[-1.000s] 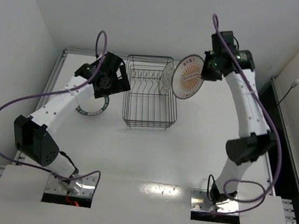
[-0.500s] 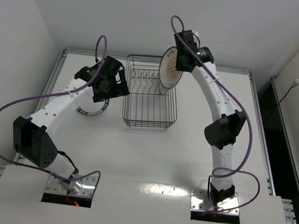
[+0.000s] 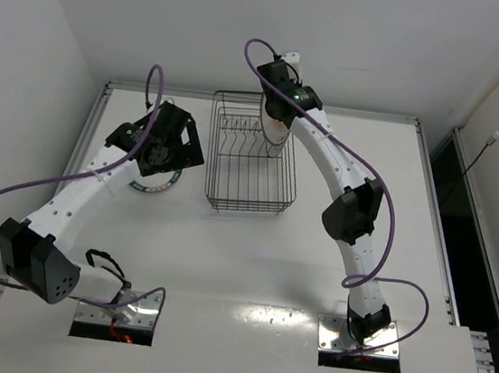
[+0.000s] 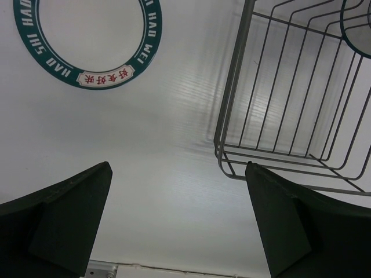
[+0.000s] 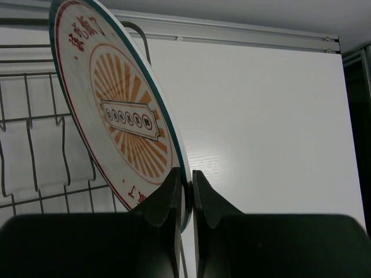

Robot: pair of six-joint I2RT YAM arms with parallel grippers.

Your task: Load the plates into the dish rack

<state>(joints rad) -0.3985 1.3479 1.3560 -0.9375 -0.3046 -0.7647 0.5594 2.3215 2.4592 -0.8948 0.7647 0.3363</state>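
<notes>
My right gripper (image 3: 277, 110) is shut on the rim of the orange sunburst plate (image 3: 277, 133) and holds it upright, edge-on, over the back right of the dark wire dish rack (image 3: 230, 198). In the right wrist view the fingers (image 5: 173, 191) pinch the plate (image 5: 119, 113) with rack wires (image 5: 32, 145) behind it. My left gripper (image 3: 171, 145) is open and empty above the table, left of the rack. The teal-rimmed plate (image 3: 154, 187) lies flat under it, and also shows in the left wrist view (image 4: 139, 52). Another plate's dark-lined edge (image 4: 358, 29) shows inside the rack (image 4: 232, 116).
The rack stands at the table's back centre. A metal rail (image 5: 232, 32) runs along the far table edge. The table's left edge rail (image 3: 88, 130) lies close beside the left arm.
My right arm has swung left with the sunburst plate, from right of the rack to over it, and turned the plate edge-on. My left gripper has shifted slightly left.
</notes>
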